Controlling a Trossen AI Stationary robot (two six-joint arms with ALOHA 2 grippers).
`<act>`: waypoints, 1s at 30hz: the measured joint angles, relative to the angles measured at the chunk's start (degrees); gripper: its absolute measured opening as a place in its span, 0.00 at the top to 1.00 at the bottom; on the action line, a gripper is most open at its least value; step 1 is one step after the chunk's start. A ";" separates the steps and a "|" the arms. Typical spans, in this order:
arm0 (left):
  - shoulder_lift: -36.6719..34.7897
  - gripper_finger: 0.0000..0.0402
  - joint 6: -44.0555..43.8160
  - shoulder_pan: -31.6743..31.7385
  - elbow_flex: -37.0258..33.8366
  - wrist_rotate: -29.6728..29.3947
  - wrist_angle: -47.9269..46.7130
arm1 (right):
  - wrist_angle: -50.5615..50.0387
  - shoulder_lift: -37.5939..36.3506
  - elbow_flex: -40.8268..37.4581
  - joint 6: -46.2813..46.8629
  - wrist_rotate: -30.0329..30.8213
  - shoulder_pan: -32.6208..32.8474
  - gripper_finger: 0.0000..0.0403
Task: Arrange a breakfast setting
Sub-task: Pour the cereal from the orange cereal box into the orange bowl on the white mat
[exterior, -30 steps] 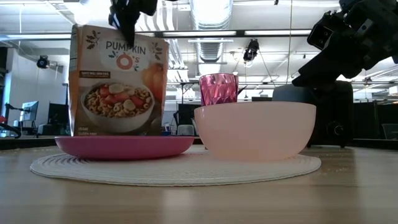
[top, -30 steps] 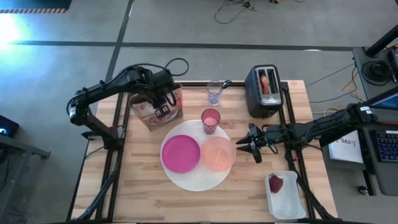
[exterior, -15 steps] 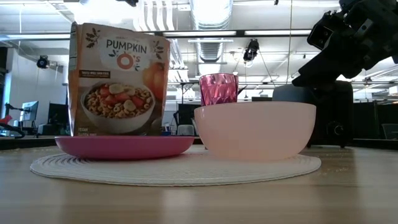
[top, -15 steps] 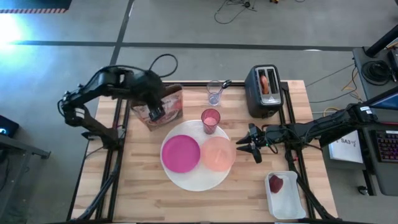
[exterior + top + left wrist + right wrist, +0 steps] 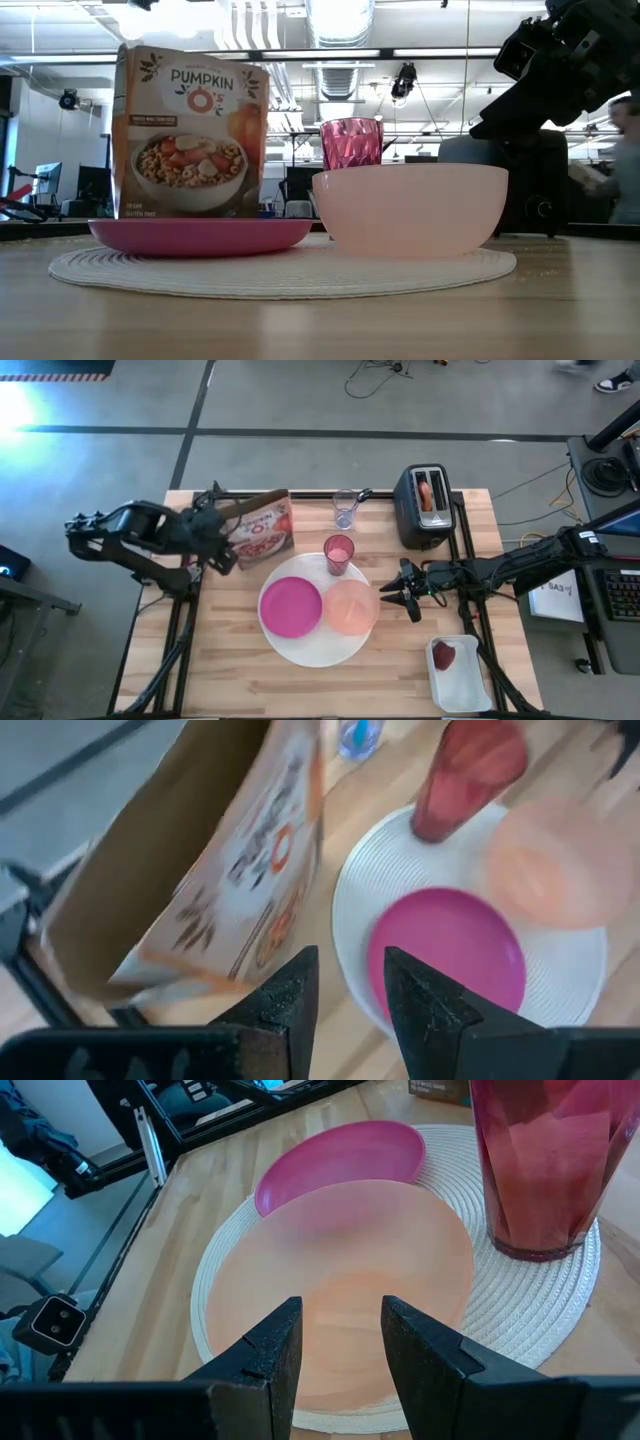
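Note:
A large white round placemat (image 5: 312, 645) lies on the table and bears a magenta plate (image 5: 291, 607) and a translucent peach bowl (image 5: 351, 607). A pink tumbler (image 5: 339, 553) stands at the placemat's far rim. A clear glass (image 5: 345, 510) behind it holds a spoon (image 5: 362, 494). A bagel (image 5: 428, 492) sticks out of the toaster (image 5: 424, 510). A dark-red fruit (image 5: 443, 655) lies in a white tray (image 5: 462, 685). My left gripper (image 5: 212, 532) is open and empty, left of a cereal box (image 5: 262, 528). My right gripper (image 5: 400, 597) is open and empty, right of the bowl.
The cereal box (image 5: 190, 130) stands upright on the table behind the magenta plate (image 5: 200, 235). The toaster stands at the far right. The tray sits at the near right corner. Bare wood lies along the near edge. A person (image 5: 625, 140) shows in the room beyond.
My left gripper has left the top of the cereal box, risen and drawn back toward the table's left edge. The box stays standing on the table. My right arm has kept still.

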 joint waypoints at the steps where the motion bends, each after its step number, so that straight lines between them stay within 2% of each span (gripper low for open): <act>1: -0.89 0.75 -1.84 -0.67 -1.83 -0.01 0.01 | 0.00 0.00 0.00 0.00 0.00 0.02 0.68; 8: -4.83 0.75 -10.37 -2.40 -11.84 2.19 0.03 | 0.00 0.00 0.00 0.00 0.00 0.02 0.68; 11: -5.62 0.75 -10.56 -2.40 -14.62 3.48 -0.02 | 0.00 0.00 0.00 0.00 0.00 0.02 0.68; 17: -5.56 0.76 -10.04 -2.44 -19.47 9.98 0.06 | 0.02 0.00 0.02 0.00 0.00 0.02 0.68; 22: -6.45 0.75 -15.99 -2.44 -25.18 9.45 0.07 | 0.00 0.00 0.01 0.00 0.01 0.02 0.68; 26: -8.05 0.69 -19.28 -2.40 -28.35 8.09 0.06 | 0.00 0.00 0.00 0.00 0.00 0.00 0.68; 30: -9.84 0.57 -20.16 -2.40 -30.17 5.59 0.06 | 0.00 0.00 0.01 0.00 0.01 0.02 0.68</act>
